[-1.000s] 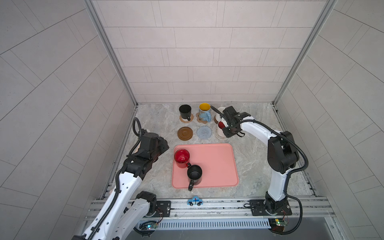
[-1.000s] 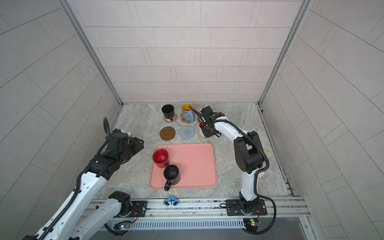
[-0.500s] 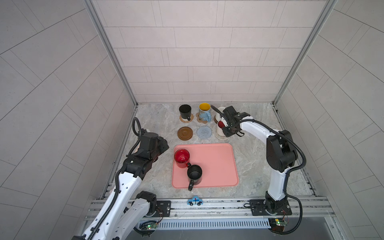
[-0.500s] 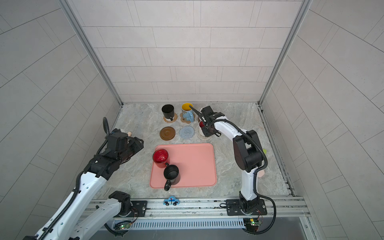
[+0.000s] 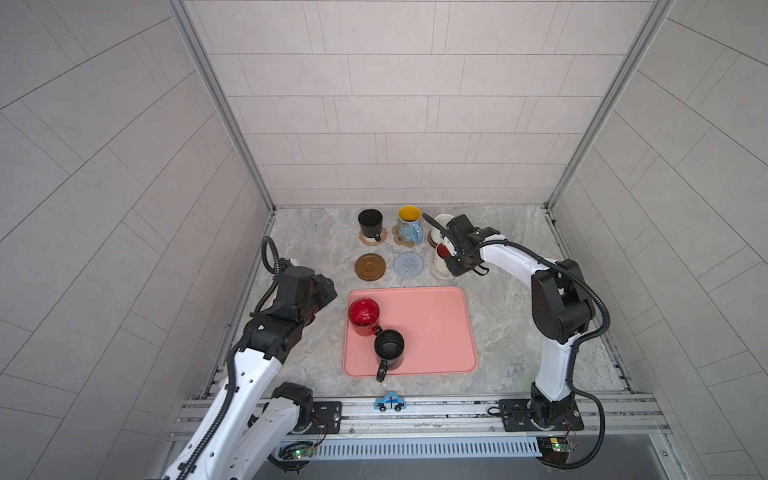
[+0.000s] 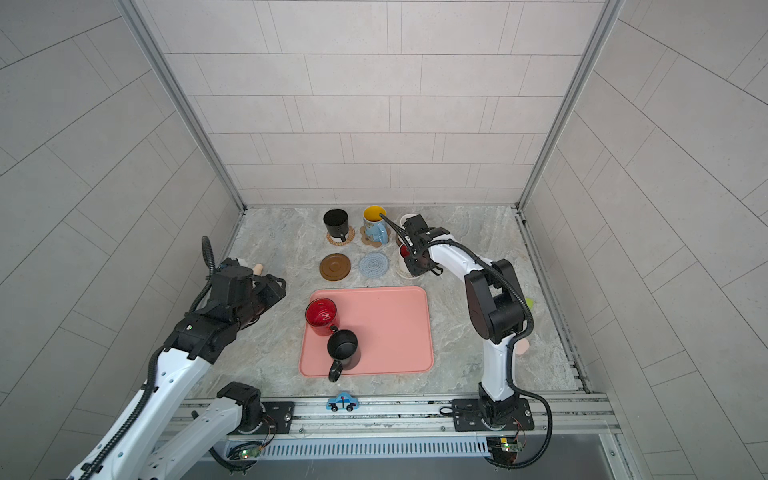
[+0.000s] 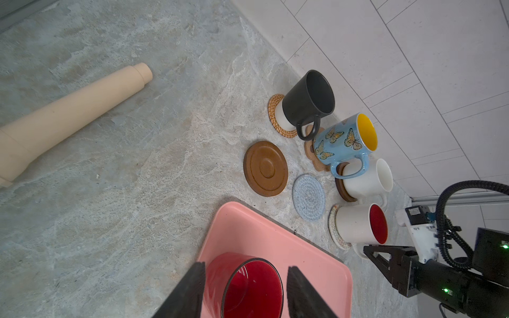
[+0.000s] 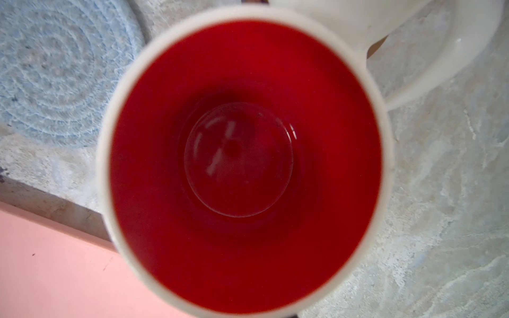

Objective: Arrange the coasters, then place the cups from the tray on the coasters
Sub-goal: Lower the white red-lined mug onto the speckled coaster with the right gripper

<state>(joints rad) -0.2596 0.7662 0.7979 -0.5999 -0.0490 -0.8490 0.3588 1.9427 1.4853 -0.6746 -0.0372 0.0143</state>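
The left claw [image 7: 246,266] hangs open just beside the red cup [image 5: 364,316], one of two cups on the pink tray [image 5: 432,328]; the other is a black cup [image 5: 389,349]. On the tabletop [image 5: 307,241] behind the tray lie six coasters. Two are bare, the brown wooden coaster [image 5: 370,267] and the grey-blue crochet coaster [image 5: 409,264], and four bear one cup each. The right claw [image 7: 367,249] is closed at the white cup with red inside [image 7: 355,223], which stands on the cream crochet coaster [image 7: 334,228]. Whether it grips the cup cannot be told.

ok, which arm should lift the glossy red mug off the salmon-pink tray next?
Left. The left gripper, open, lines up on the glossy red mug at the salmon-pink tray's left edge, empty brown wooden coaster nearby. The right gripper sits shut by the white red-lined mug beyond the tray.
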